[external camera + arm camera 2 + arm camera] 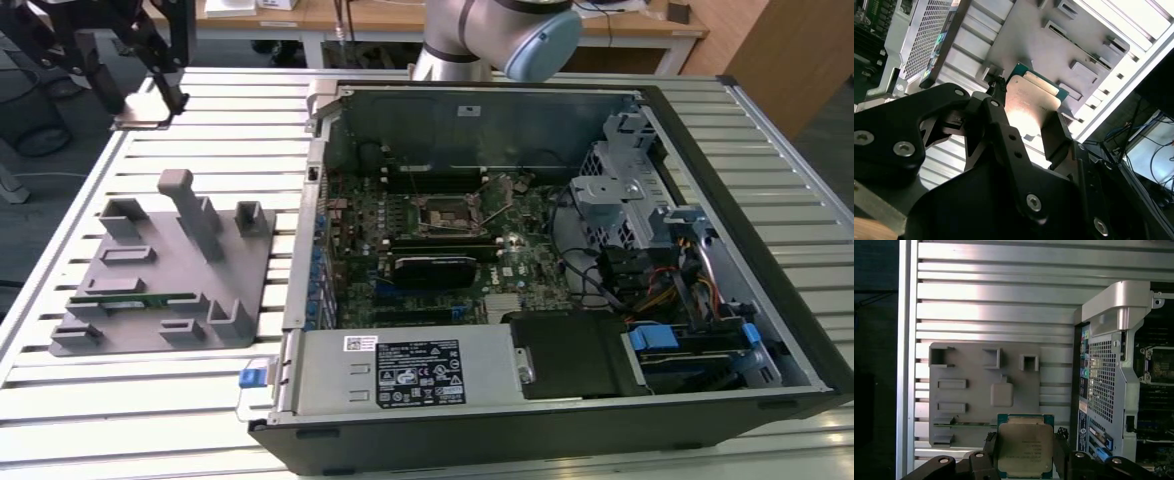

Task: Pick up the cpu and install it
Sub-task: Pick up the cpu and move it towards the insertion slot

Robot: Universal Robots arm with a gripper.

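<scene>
1. In both wrist views we see the fingers clenched on the cpu, gripping two opposite edges.
2. The cpu hangs, silver face showing, over the slatted table, at the grey fixture plate.
3. The open computer case sits beside that plate.

Gripper tight around cpu
</scene>
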